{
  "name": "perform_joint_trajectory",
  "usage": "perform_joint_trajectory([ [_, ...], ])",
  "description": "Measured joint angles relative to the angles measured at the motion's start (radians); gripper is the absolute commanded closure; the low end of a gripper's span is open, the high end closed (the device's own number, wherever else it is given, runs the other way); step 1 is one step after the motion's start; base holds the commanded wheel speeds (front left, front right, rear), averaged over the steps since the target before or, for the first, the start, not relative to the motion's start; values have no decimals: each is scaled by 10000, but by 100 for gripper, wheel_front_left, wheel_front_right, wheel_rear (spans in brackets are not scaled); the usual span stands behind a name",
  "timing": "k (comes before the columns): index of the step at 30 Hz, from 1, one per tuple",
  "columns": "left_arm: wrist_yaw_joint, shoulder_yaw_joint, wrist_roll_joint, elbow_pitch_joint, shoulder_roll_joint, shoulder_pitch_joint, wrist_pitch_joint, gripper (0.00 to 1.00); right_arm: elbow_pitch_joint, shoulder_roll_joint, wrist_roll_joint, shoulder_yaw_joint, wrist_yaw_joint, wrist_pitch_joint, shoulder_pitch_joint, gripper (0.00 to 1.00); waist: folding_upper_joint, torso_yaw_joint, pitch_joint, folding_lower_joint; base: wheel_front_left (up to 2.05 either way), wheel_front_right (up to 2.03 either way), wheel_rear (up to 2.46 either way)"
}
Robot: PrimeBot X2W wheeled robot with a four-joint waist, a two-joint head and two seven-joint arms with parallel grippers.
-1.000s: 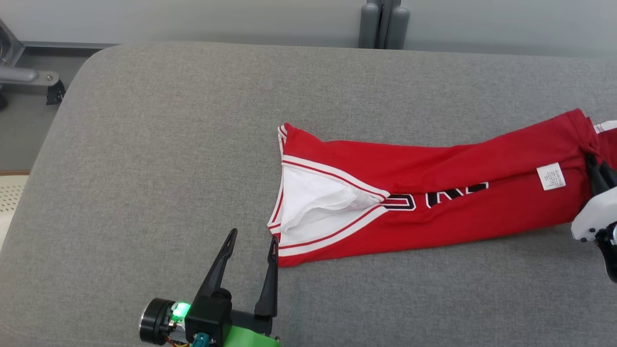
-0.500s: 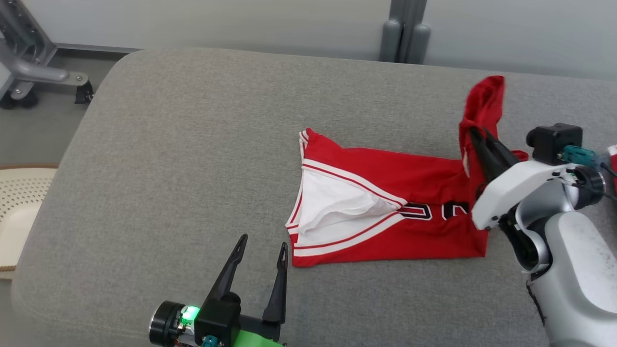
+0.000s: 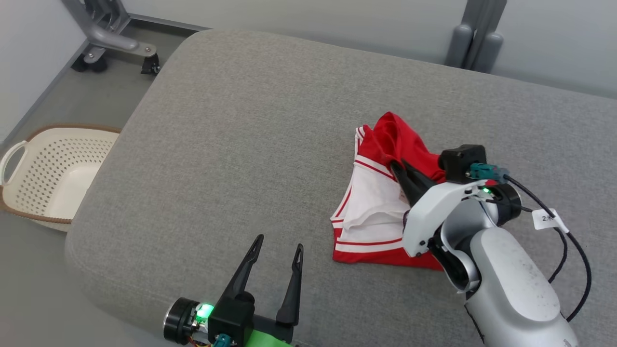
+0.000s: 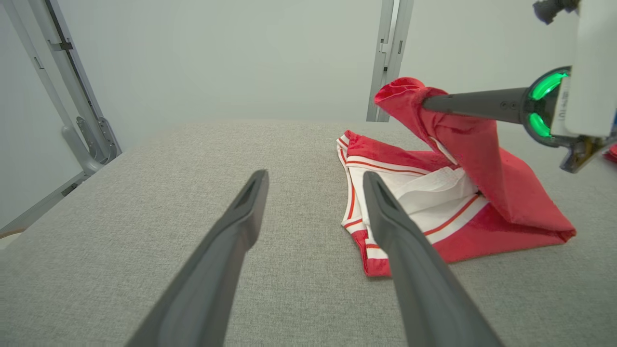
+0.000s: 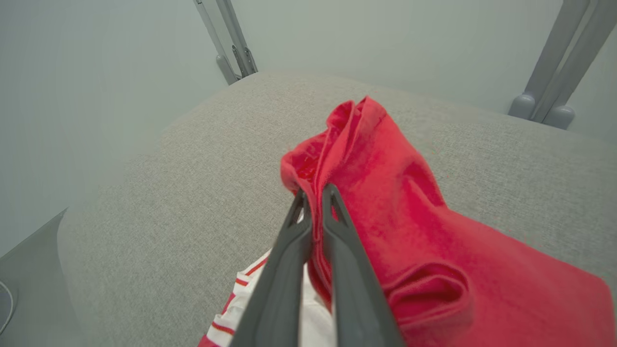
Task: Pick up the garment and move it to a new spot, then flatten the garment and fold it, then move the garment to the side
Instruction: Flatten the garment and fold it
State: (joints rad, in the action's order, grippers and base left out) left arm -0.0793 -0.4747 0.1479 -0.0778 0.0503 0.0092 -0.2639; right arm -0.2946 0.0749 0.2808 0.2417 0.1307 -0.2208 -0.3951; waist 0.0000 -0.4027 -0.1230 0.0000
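Open grey cushion (image 3: pixel 241 144) left of garment (image 3: pixel 371 212); basket (image 3: pixel 48 168) beyond edge

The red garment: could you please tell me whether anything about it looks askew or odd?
Yes: the red garment lies uneven on the grey cushion. The right gripper pinches one end, raised over the rest, and white lining shows at the open side.

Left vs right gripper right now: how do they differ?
The left gripper has its jaws wide open and empty; the right gripper has its jaws shut on the red garment. The left gripper hangs apart from the garment over the grey cushion; the right gripper holds one end lifted above the rest. Both have the same long dark build.
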Motion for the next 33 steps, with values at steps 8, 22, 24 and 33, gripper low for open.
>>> perform_joint_trajectory([
  [8,-48,-117,73,-119,0,-9,0,0,-809,-234,882,560,0,642,-319,0,0,-254,-19,0,0,0,0],
  [22,-48,178,-82,-111,-6,39,0,0,685,600,2217,-543,-2,2119,245,0,0,894,252,0,0,0,0],
  [24,-90,336,-105,-71,-4,62,0,0,746,844,2253,-738,-2,2401,569,0,0,1158,312,0,0,0,0],
  [33,-88,1083,63,-54,-8,279,0,0,334,1396,2155,-1204,-2,3517,2217,0,0,2401,553,0,0,0,0],
])
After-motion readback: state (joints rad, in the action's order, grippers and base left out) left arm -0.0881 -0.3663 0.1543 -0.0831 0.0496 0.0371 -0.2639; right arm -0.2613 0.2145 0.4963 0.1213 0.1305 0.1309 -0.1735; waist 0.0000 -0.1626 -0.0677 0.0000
